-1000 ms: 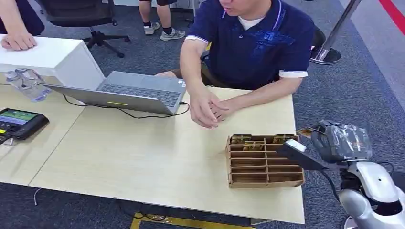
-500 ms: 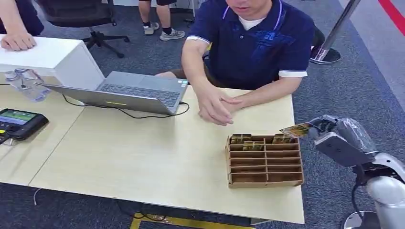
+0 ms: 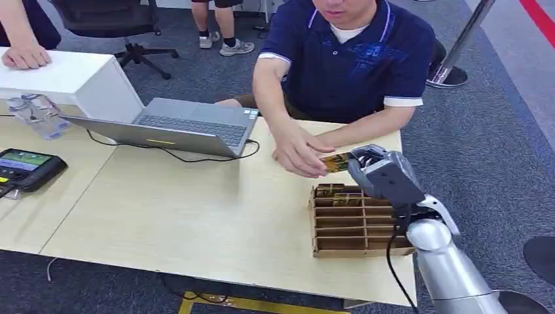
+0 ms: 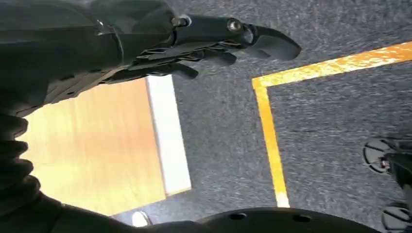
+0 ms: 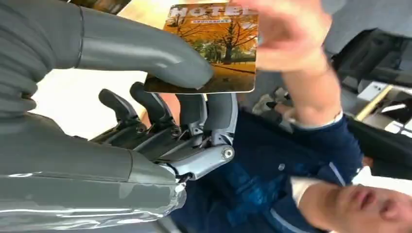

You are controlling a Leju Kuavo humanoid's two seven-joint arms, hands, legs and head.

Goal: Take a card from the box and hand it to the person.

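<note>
Handover time! The right hand pinches one card between thumb and fingers, above the counter near its far right corner, just beyond the box. One person's hand is right at the card's edge. Risk: letting go before that hand has a firm hold drops the card. The left hand hangs holding nothing, fingers loosely curled. A few cards remain boxed; count unclear.

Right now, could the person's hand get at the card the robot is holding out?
Probably yes: the person's hand is already at the card pinched in the right hand, with nothing between them.
</note>
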